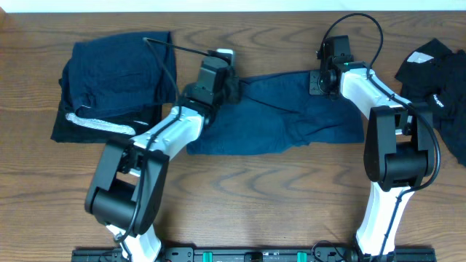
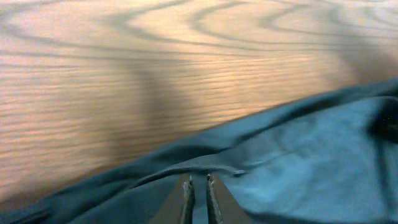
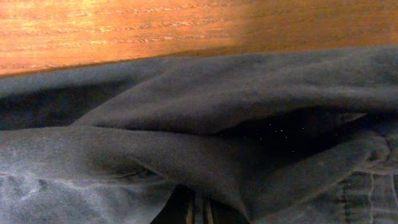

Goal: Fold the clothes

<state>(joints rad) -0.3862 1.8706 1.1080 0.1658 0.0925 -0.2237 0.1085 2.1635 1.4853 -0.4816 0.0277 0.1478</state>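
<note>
Navy shorts (image 1: 280, 124) sprawl mid-tabletop (image 1: 255, 189). Left gripper (image 2: 198, 178) hovers over their hem at ten o'clock — right gripper (image 3: 199, 214), at one o'clock, sits buried in cloth; its grip I cannot tell.

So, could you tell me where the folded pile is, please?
Overhead view: the folded pile sits far left on the table, just left of the left hand.
</note>
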